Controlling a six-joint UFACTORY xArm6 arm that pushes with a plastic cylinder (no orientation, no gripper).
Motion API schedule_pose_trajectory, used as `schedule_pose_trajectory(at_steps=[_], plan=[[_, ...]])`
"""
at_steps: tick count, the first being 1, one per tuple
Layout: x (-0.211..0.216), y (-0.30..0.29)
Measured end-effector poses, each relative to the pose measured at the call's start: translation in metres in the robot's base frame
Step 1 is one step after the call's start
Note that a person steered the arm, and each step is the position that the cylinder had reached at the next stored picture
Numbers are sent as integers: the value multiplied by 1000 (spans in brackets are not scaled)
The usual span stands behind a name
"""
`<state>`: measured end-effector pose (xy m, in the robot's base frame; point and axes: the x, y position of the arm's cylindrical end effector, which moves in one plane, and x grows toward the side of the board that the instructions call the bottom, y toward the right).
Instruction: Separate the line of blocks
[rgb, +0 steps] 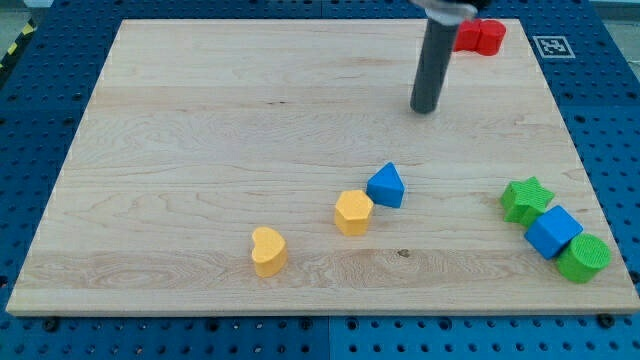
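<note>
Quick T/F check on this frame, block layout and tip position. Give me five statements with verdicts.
1. My tip touches the blue triangular block. False: it is apart, toward the view's top.
2. The blue cube sits between the green star block and the green cylinder. True.
3. The yellow heart block is at the view's top right. False: the red blocks are there.
4. The yellow hexagonal block is beside the blue triangular block. True.
5. All blocks lie on the wooden board. True.
</note>
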<state>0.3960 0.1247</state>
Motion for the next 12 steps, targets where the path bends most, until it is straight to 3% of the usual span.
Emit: schedule_pose_trajectory(at_steps=[2, 4, 7, 9, 12], plan=[[122, 0], [221, 43], [221, 143], [219, 132], [177, 126]])
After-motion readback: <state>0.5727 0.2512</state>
